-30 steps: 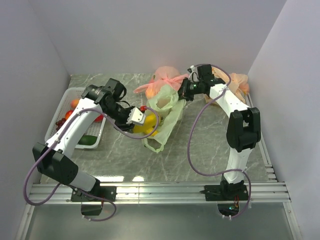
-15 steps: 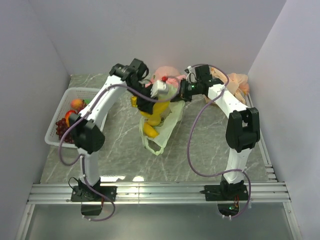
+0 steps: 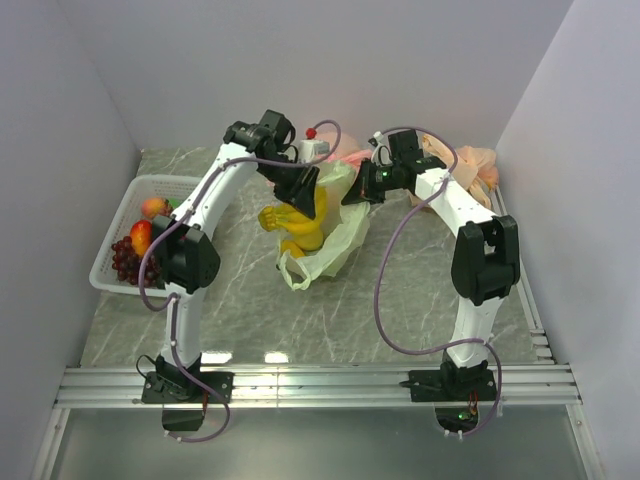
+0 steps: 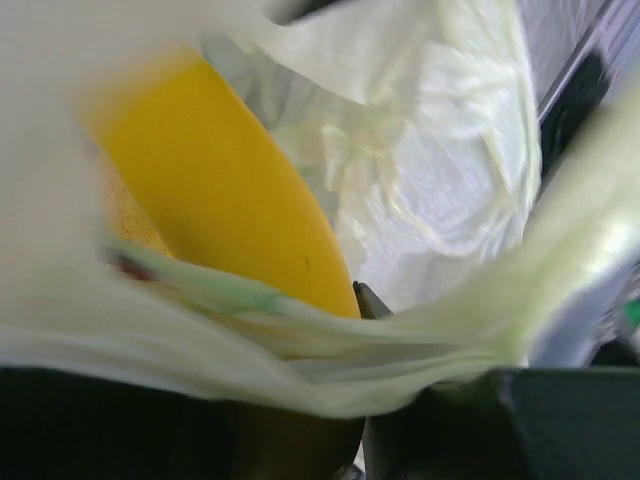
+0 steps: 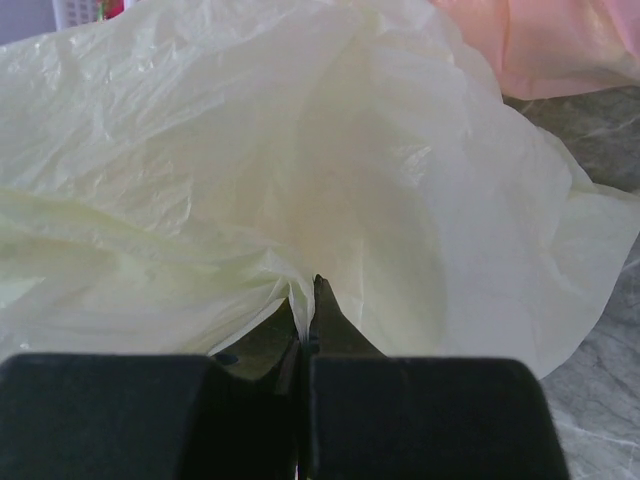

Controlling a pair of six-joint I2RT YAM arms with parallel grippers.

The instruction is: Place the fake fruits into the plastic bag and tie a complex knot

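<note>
Plastic bag (image 3: 322, 258) first: its near end lies slack on the table (image 3: 420, 300), so nothing there props the mouth open. Off to the left, the white basket (image 3: 108, 232) holds more fruit (a peach (image 3: 152, 207), a red piece (image 3: 141, 237) and grapes (image 3: 125, 262), as far as I can tell), so loading looks barely begun. Farther in, the bananas (image 3: 298, 222) hang at the bag's mouth under the left gripper (image 3: 297, 198). It seems clamped on the bunch, though in its wrist view pale film drapes across the fingers and hides the pads. That film is the snag. I would lower the bunch straight down past it, let go only once the fruit is well inside, then lift out without dragging the rim. Beyond, the right gripper (image 3: 352, 196) is pinched tight on the plastic bag's far rim and should hold it high and taut. Behind sits the pink bag (image 3: 345, 150).
</note>
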